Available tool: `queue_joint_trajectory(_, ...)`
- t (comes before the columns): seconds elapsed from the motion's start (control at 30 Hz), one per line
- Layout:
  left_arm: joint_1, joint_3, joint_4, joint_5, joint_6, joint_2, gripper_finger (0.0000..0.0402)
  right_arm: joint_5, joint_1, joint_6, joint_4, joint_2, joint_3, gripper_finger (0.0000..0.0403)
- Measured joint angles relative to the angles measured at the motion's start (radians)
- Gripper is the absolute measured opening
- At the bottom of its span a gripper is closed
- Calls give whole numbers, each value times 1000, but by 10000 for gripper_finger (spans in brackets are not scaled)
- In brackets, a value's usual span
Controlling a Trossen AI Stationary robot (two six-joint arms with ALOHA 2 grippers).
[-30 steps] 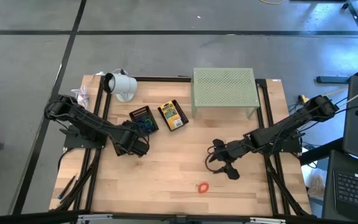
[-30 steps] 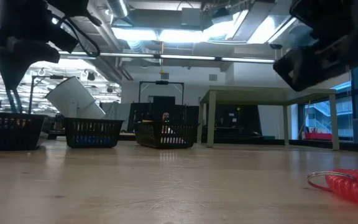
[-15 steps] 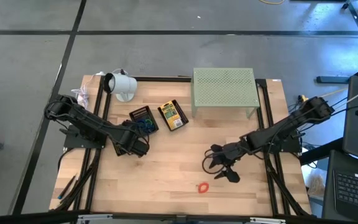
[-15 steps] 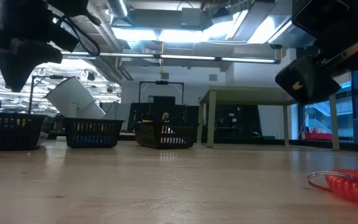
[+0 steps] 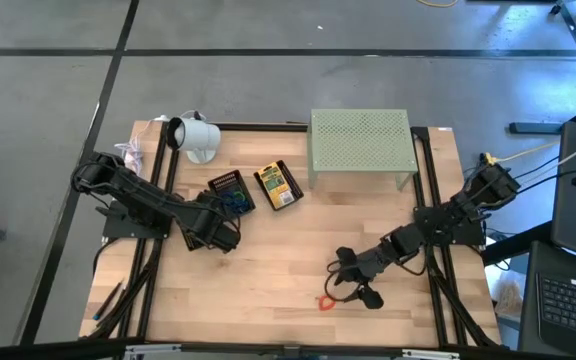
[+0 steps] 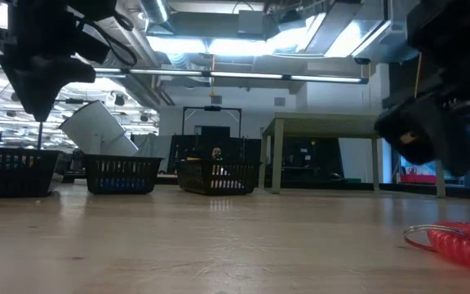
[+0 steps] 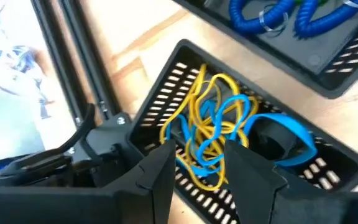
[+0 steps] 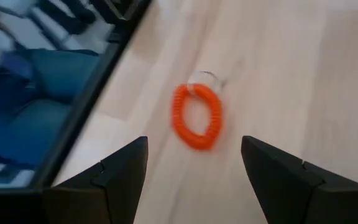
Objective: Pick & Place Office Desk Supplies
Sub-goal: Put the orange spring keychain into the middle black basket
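Right gripper hovers spread just above the red coil band.

The band lies alone on the wooden table near its front edge, at the gripper's seven o'clock. Farther back, the left gripper hangs over a black basket of yellow and blue bands, fingers slightly parted.

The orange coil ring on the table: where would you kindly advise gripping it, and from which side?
Probably from straight above. The orange coil ring lies flat on the bare table, so one finger could drop inside the loop and one outside, pinching a single side. The right gripper is open just short of it.
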Motion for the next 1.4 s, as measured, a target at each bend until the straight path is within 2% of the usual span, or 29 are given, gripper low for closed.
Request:
queue_joint_trajectory(0.13,-1,0,25,-31,1,0,132,75,8,-5,54,47,0,262)
queue_joint_trajectory(0.3,-1,0,66,-55,24,0,132,80,8,-59,185,124,4,262)
queue_joint_trajectory(0.57,-14,1,87,-56,26,0,132,94,7,-192,171,274,115,261)
queue_joint_trajectory(0.67,-23,1,88,-57,26,0,132,80,1,-234,121,288,154,249)
queue_joint_trajectory(0.93,-52,1,111,-69,26,0,132,79,-23,-260,37,286,169,165)
queue_joint_trajectory(1.23,-56,1,156,-92,26,0,132,113,-24,-319,26,285,168,20)
queue_joint_trajectory(1.4,-56,43,160,-137,37,0,132,113,-24,-320,-8,256,165,23)
